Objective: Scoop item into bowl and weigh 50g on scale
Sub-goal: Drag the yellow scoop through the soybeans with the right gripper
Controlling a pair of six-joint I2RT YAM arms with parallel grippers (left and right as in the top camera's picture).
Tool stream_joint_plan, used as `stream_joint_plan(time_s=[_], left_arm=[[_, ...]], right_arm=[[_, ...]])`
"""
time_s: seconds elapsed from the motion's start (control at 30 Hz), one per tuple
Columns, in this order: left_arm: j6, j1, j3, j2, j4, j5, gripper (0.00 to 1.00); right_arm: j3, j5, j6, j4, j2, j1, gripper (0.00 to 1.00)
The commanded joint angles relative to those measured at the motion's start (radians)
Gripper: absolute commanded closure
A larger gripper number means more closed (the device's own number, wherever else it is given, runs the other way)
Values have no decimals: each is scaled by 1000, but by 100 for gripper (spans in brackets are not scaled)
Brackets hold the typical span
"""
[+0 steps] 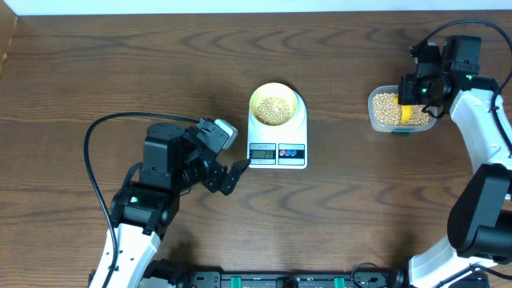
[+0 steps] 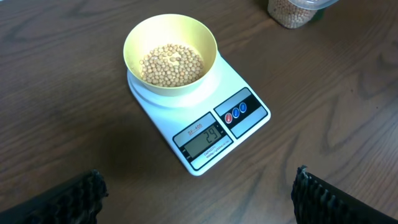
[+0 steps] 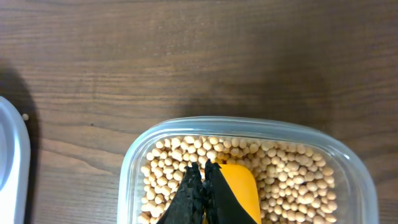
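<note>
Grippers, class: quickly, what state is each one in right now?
Left gripper: open, holding nothing.
Right gripper: closed on the yellow scoop, down in the container of beans.

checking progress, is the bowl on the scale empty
No, the bowl on the scale holds a layer of beans covering its bottom.

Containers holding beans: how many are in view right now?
2. The pale-yellow bowl sits on the scale near the middle of the overhead view. The clear plastic tub stands at the far right, with a yellow scoop in its beans. No others show.
</note>
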State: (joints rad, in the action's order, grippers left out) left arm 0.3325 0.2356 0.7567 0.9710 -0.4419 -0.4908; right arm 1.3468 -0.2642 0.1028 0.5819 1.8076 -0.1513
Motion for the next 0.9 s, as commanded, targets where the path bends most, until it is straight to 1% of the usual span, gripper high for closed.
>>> stream_joint_plan(time_s=[0.0, 0.47, 0.87], left_arm=[[-13, -5, -9, 2, 2, 6, 2], [-13, -5, -9, 2, 2, 6, 2], [-13, -5, -9, 2, 2, 5, 2]], right_arm=[[-36, -34, -64, -3, 11, 8, 99], [-56, -70, -193, -41, 11, -19, 99], [-66, -214, -215, -49, 11, -117, 99]])
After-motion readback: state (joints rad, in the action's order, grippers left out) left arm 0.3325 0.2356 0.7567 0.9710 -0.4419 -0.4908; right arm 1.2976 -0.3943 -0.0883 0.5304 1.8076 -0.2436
